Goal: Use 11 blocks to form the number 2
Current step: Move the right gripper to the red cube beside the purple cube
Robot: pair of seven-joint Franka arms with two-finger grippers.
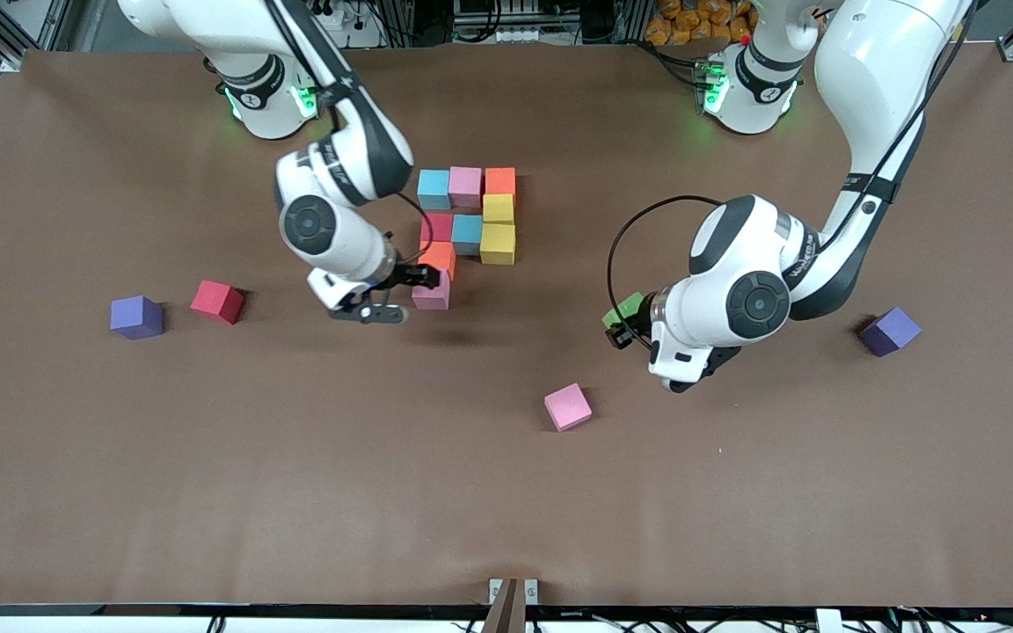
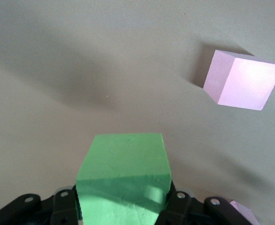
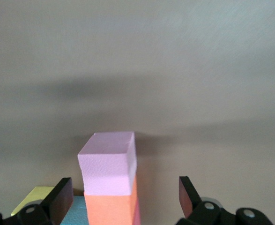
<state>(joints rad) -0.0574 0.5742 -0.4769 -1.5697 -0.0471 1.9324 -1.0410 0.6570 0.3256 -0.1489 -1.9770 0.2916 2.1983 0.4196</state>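
The half-built number 2 [image 1: 468, 227] lies on the worktop [image 1: 295, 492] toward the robots' bases. The right tool [image 1: 401, 294], fingers spread wide and holding nothing, straddles the pink block [image 3: 109, 168] at the figure's nearest end without touching it. The left tool [image 1: 623, 323], clamped on the green block [image 2: 123, 180], hangs over bare worktop just farther from the front camera than the loose pink block [image 1: 568, 406].

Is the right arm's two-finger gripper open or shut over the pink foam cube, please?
Open: the right gripper has its black fingers spread well clear of the pink foam cube, touching neither face.
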